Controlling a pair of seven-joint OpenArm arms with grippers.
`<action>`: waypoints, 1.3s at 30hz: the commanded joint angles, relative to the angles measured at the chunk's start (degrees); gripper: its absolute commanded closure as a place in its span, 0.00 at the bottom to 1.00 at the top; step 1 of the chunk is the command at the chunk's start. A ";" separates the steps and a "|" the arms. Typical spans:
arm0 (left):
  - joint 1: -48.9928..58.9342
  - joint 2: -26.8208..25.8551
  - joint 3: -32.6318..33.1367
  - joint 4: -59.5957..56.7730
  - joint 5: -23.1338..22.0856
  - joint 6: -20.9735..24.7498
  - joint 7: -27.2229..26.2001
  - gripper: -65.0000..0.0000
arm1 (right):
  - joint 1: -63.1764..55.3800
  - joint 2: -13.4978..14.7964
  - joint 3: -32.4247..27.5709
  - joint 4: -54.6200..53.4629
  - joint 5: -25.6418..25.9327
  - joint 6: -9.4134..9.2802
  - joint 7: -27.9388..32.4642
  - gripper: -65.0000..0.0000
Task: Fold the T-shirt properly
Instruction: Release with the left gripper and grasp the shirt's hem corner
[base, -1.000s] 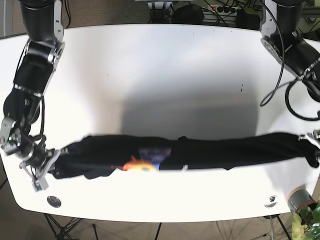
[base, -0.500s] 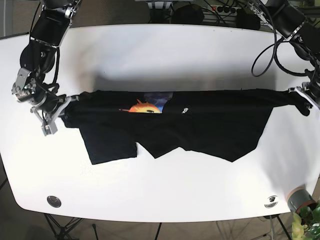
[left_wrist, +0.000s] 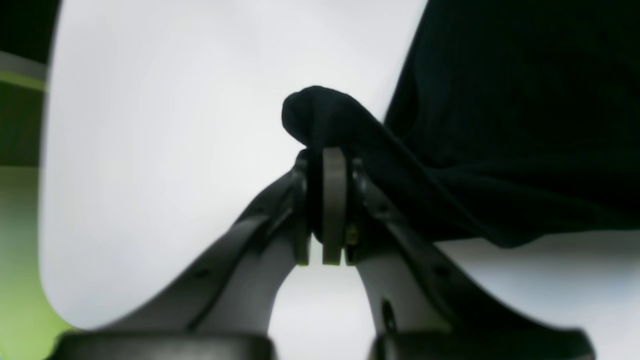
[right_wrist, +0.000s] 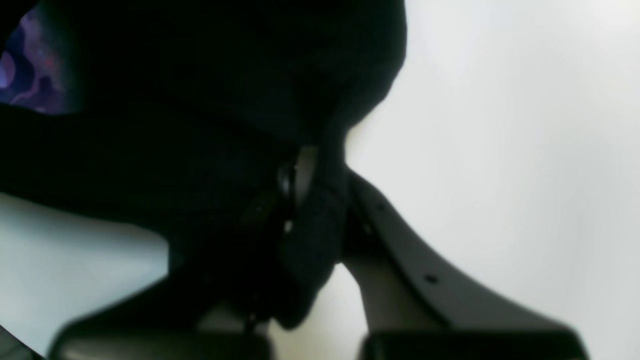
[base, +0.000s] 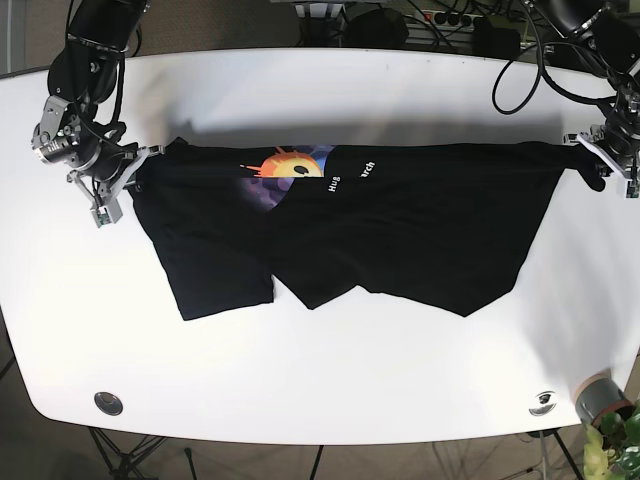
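Black T-shirt (base: 380, 225) lies stretched across the white bench (base: 320, 90), between its side edges; my left pincer (base: 606, 158) and right pincer (base: 115, 180) each clamp one end.

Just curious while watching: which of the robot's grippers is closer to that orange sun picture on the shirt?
The right gripper. It pinches the T-shirt edge on the same side as the orange sun print; the left gripper holds the far opposite end.

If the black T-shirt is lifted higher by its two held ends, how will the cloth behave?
The T-shirt is probably floppy: its lower edge hangs unevenly on the table. It likely sags between the left gripper and right gripper. It seems light, since small pinches hold it.
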 joint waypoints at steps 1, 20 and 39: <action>-0.34 -1.71 -0.19 -0.39 0.00 0.36 -1.08 0.99 | 0.30 1.08 0.40 1.29 0.25 0.06 1.08 0.97; 1.33 -4.44 -0.11 -0.48 -12.57 0.36 1.12 0.39 | -0.32 1.08 0.40 2.44 0.25 0.06 1.08 0.97; -20.12 -5.75 12.20 -15.77 -17.50 0.36 5.78 0.39 | 0.03 -1.73 0.31 2.44 0.16 0.06 1.08 0.97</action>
